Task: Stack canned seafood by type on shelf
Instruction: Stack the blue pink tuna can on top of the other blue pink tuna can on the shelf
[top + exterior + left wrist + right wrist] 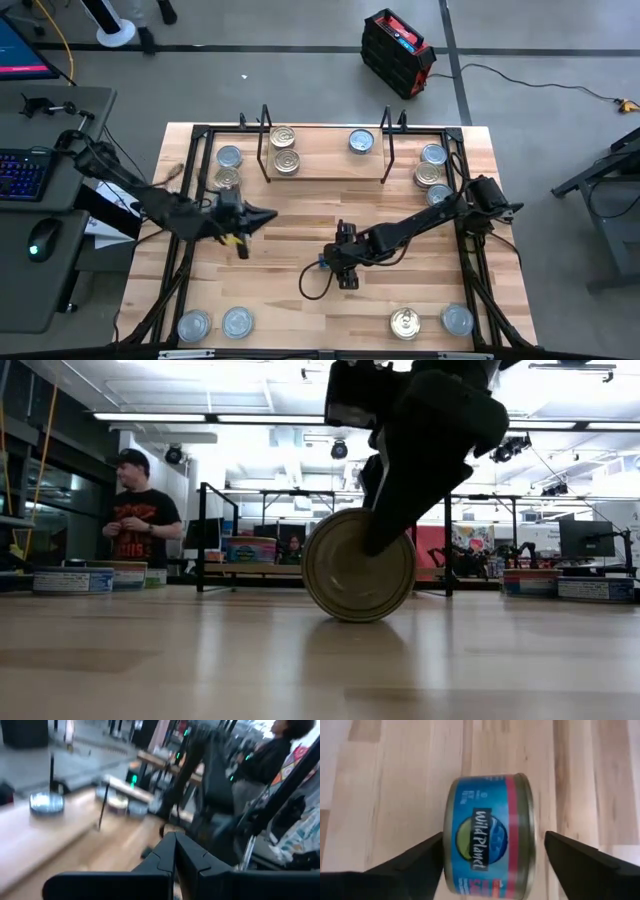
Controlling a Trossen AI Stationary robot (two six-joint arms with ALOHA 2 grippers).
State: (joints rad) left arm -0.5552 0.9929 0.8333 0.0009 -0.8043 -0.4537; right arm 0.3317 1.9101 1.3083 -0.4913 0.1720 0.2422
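A blue-labelled can (487,837) of seafood stands on its rim on the tabletop, near the middle (313,284); its gold flat end faces the low view (358,565). My right gripper (492,865) is open and slants down over it, one finger on each side of its flat ends. My left gripper (268,215) is shut on nothing, raised over the table's left part. On the shelf (325,170) at the far edge lie two gold cans (286,148) and a silver one (361,141). My right gripper is open around the can, which stands on its rim on the table. One finger (420,862) lies right at the can's flat end (449,845); whether it touches, I cannot tell. The other finger (580,862) stands apart from the lid end.
Loose cans lie left of the shelf (228,167), right of it (433,175), and along the near edge (215,323) (430,321). Black frame bars (185,240) run down both table sides. A person (135,510) stands beyond the table.
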